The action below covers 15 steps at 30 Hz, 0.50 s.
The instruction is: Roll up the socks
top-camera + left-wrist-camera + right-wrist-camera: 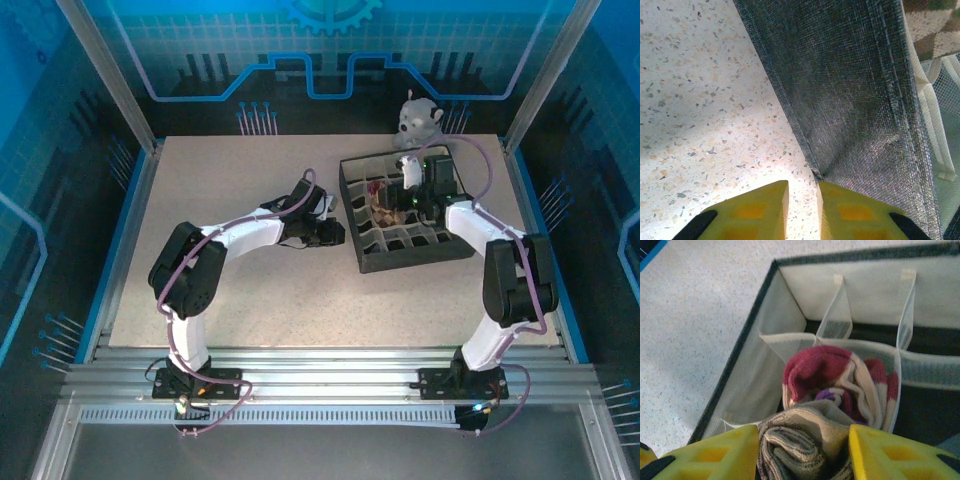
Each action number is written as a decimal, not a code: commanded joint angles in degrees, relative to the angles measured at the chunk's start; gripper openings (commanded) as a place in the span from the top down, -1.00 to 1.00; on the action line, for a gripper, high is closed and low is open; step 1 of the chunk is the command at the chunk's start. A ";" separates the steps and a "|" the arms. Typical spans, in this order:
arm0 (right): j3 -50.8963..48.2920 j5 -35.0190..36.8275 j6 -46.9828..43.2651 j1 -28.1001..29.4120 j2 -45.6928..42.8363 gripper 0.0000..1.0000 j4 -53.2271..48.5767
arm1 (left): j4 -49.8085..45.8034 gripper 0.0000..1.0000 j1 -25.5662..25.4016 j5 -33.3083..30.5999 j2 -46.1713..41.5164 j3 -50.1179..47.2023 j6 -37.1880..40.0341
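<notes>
Two socks are counted, both rolled and lying inside one dark cloth box with mesh dividers, which is set right of the middle of the speckled table. The striped sock, beige with red, is tucked into a compartment against a divider. The brown sock is seen just in front of it, touching it. The right gripper is seen inside the box, and its two yellow fingers are parted on either side of the brown sock. The left gripper is held low over the table at an outer corner of the box. Its two fingers are drawn almost together with a thin slit left between them, and whether the corner is pinched cannot be told. One grey plush toy is set behind the box.
</notes>
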 commanded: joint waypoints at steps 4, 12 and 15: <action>1.88 0.83 2.62 -0.32 0.14 0.09 -7.00 | -1.03 0.64 0.37 1.97 0.20 0.48 1.07; -2.23 0.77 5.87 -0.46 -1.40 0.50 -4.22 | -1.16 0.64 0.42 1.84 0.11 0.23 1.03; -3.27 1.00 5.91 -0.63 -1.68 0.57 -3.60 | -1.32 0.64 0.42 1.84 0.02 0.20 1.21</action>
